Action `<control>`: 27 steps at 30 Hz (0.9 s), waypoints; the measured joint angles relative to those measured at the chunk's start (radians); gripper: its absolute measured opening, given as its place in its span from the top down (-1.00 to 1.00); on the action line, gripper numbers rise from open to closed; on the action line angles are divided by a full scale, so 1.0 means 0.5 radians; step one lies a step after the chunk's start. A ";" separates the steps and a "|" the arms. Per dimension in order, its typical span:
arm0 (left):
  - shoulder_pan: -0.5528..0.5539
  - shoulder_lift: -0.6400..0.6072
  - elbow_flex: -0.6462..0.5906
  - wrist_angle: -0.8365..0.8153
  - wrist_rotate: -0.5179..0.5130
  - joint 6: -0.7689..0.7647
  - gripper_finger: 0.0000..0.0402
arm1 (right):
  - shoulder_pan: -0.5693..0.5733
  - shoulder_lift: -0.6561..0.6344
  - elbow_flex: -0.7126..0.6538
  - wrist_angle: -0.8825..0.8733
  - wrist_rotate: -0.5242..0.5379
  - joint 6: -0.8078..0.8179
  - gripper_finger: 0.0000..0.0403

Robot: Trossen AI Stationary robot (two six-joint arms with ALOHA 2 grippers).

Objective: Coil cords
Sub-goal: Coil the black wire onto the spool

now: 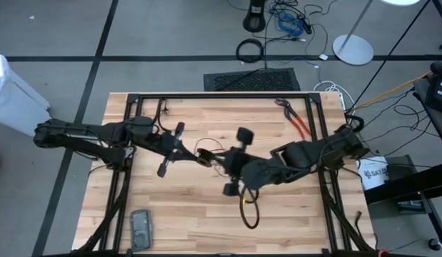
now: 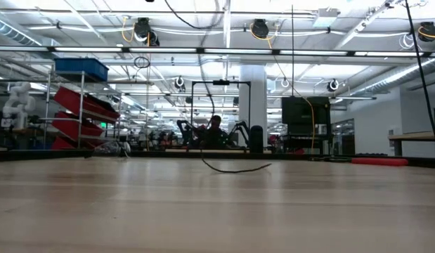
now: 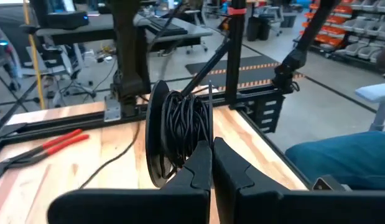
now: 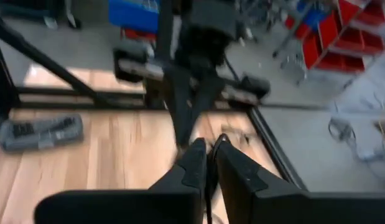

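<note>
One thin black cord is partly wound into a small upright coil (image 3: 183, 127) at mid-table, where the two grippers meet (image 1: 205, 154). My left gripper (image 3: 211, 155) comes from the table's left, held above the wood, and is shut at the coil's lower side. My right gripper (image 4: 209, 149) comes from the right, its fingers almost together just beside the coil. The cord's slack shows as thin loops near the grippers. In the low view a curved strand (image 2: 235, 169) and the pliers' red handle show on the table. My left gripper pinches the coil's lower part (image 3: 195, 149) between its two fingertips, coming nearly level from the table's left. Several turns are bunched there. The coil stands upright ahead of the fingers, clear of the table. My right gripper has a thin dark strand (image 4: 208, 186) running between its nearly closed fingers, and a small loop (image 4: 223, 140) sits at their tips. It slants down from the table's right. The picture is blurred, so which part of the cord this is cannot be told.
Red-handled pliers (image 1: 295, 121) lie at the far right of the table. A flat grey object (image 1: 141, 228) lies near the front left corner. Black frame rails (image 1: 221, 96) run along the table's far edge and both sides.
</note>
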State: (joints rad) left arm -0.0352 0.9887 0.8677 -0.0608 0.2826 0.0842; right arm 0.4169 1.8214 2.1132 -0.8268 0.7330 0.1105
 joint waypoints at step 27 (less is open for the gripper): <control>-0.002 -0.015 -0.001 0.157 -0.073 0.105 0.99 | -0.023 -0.016 0.001 0.274 0.165 -0.267 0.49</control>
State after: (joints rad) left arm -0.0360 0.9813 0.8673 0.0177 0.2460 0.1369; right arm 0.4053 1.8136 2.1136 -0.6898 0.8155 -0.0231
